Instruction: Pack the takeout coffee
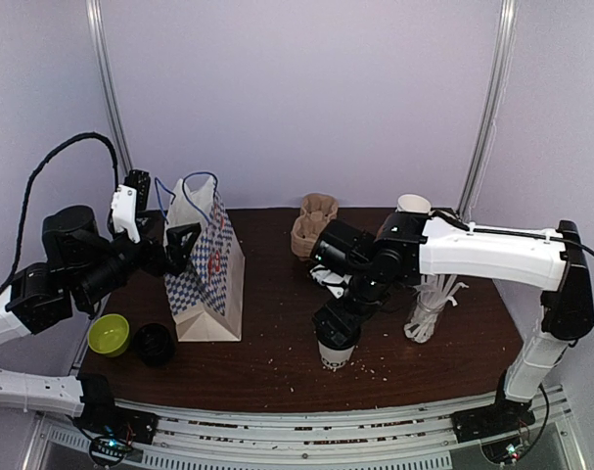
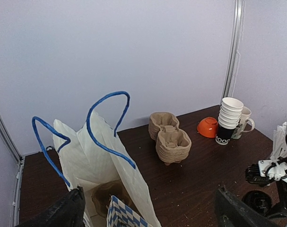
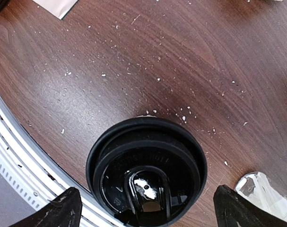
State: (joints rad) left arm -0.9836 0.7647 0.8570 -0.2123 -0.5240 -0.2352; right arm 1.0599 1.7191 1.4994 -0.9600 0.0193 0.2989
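The takeout cup [image 1: 336, 356], white with a black round lid, stands near the table's front edge. In the right wrist view its lid [image 3: 145, 172] lies right below me. My right gripper [image 1: 338, 328] is open, one finger [image 3: 58, 210] on each side of the cup, not touching the lid [image 3: 145, 172]. A brown pulp carrier tray [image 2: 103, 196] lies at the bottom of the open blue-and-white checked bag [image 1: 210, 279]. My left gripper [image 1: 169, 230] is open at the bag's top left; the bag's near wall [image 2: 129, 189] lies between its fingers [image 2: 63, 213].
A stack of spare pulp trays [image 1: 313, 223] stands at the back middle, with an orange bowl [image 2: 207, 126], a cup stack [image 2: 230, 118] and a mug [image 2: 246, 120] to its right. The straw glass [image 1: 427, 315] stands right of the cup. A green bowl [image 1: 109, 334] and a black bowl [image 1: 155, 345] lie front left.
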